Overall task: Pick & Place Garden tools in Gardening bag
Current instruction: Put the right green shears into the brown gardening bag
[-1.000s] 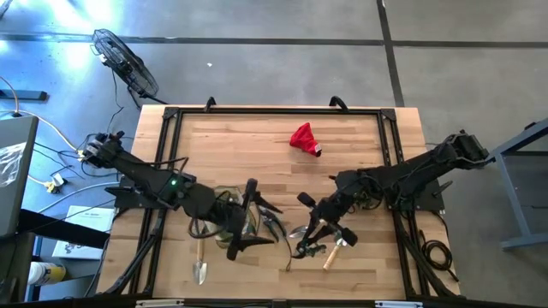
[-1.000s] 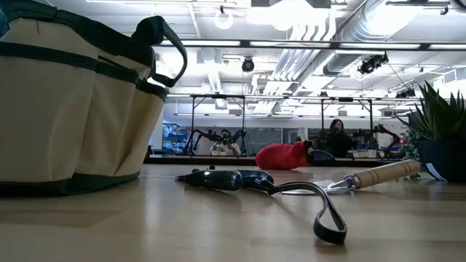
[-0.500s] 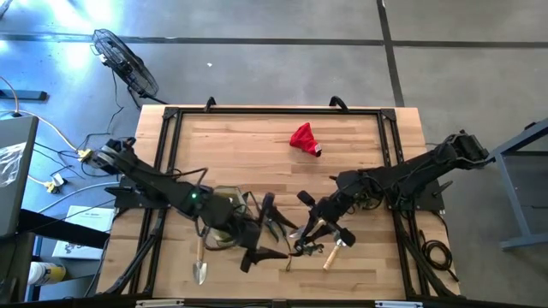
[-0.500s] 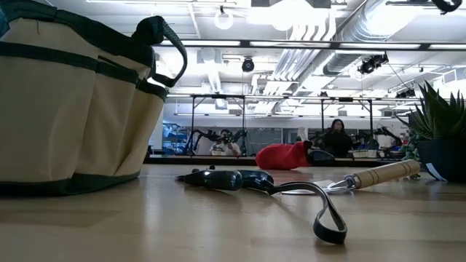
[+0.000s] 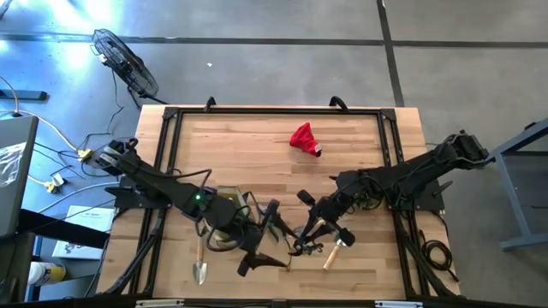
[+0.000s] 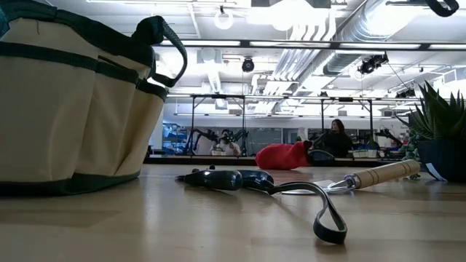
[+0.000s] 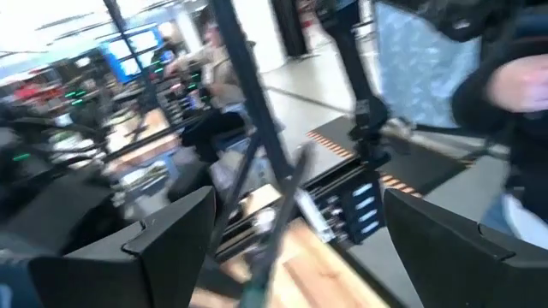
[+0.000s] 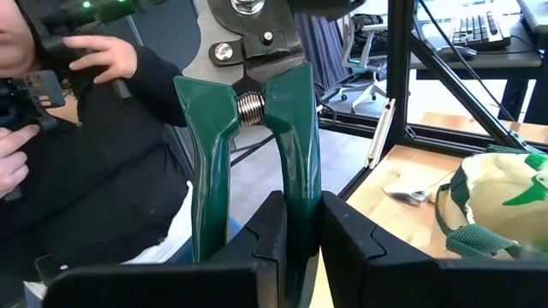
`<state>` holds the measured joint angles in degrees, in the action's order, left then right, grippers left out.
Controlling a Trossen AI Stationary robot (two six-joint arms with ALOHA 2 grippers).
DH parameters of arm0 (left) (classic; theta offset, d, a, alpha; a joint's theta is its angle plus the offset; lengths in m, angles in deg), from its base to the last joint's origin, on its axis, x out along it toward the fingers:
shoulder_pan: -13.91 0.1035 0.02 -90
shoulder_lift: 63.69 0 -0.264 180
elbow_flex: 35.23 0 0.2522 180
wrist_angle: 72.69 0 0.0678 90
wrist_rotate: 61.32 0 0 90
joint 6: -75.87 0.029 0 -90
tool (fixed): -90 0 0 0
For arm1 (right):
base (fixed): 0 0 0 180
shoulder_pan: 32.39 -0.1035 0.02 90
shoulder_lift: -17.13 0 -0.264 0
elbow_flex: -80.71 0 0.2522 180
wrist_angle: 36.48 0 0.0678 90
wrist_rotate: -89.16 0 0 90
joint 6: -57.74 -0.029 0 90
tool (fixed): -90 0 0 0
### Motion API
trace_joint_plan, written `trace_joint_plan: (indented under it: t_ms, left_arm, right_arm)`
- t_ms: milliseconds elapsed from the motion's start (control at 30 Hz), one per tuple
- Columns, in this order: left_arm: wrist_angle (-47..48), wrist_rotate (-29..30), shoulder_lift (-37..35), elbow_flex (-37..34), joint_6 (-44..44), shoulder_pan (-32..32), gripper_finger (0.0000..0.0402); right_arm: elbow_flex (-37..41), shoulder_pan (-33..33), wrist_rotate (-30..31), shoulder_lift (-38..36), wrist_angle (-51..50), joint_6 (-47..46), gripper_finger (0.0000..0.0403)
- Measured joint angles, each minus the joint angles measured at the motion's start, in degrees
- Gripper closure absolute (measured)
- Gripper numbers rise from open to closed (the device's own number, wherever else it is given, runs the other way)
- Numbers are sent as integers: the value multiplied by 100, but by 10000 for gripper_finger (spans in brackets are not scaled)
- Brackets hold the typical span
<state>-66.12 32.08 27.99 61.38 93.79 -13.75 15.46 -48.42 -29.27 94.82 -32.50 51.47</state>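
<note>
The right gripper (image 5: 310, 242) pinches one green handle of a pair of pruners (image 8: 257, 128), its fingers pressed on the grip with the blades pointing away, held above the near middle of the desk (image 5: 257, 145). Just beside it, the left gripper (image 5: 261, 244) hangs with fingers spread wide and empty, next to the tan bag (image 5: 224, 214), which sits under the left arm at the near left of the desk. Other tools lie waiting: a wooden-handled trowel (image 5: 199, 263) near the front edge left of the bag, another wooden handle (image 5: 332, 254) below the right gripper, dark pruners (image 6: 233, 178) flat on the desk in the low view, and a red cloth (image 5: 303, 139) well apart toward the far side. The step in hand looks like handing the green pruners to the left gripper; the next move calls for closing the left fingers on them before the right gripper lets go.
</note>
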Motion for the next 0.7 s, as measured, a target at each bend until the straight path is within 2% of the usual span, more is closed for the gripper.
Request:
trace_joint_plan:
  t_ms: [200,367,633,700]
  left_arm:
    - [-63,-108,52,-2,329,-11,73]
    - [-251,196,52,-2,340,-7,73]
    - [-330,139,202,-7,196,85,73]
    - [-608,125,342,5,191,156,73]
  right_arm:
    - [0,11,155,0,-99,2,365]
    - [0,46,147,0,-90,2,365]
    - [0,46,140,0,-111,34,365]
    - [0,44,142,0,-116,40,365]
